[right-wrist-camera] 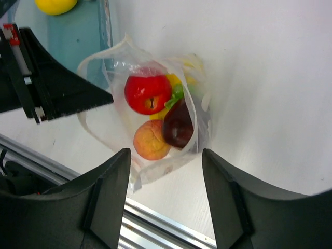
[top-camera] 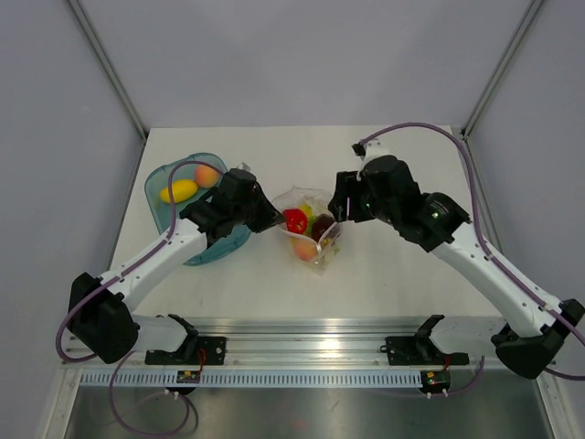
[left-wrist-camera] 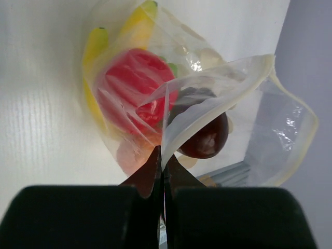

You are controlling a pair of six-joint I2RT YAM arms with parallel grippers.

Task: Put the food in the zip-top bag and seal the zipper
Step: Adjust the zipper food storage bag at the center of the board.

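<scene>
Left gripper point(left-wrist-camera: 163, 168), at the bottom middle of its wrist view, is pinched tight on the mouth edge of the small clear crinkly plastic bag point(left-wrist-camera: 285, 129). Right gripper point(right-wrist-camera: 166, 155) hangs over the bag, jaws parted, holding nothing. The bag, centre of the top view, holds a red toy apple point(right-wrist-camera: 148, 93), dark red plum point(right-wrist-camera: 178, 126), orange-pink peach point(right-wrist-camera: 150, 141) and yellow bananas point(left-wrist-camera: 96, 46). A yellow lemon-like piece point(top-camera: 180, 190) lies in the teal translucent tray point(top-camera: 160, 174) at left.

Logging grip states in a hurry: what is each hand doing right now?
Left hand: closed, pinching the zip-top bag by its mouth edge.
Right hand: open, holding nothing.
</scene>
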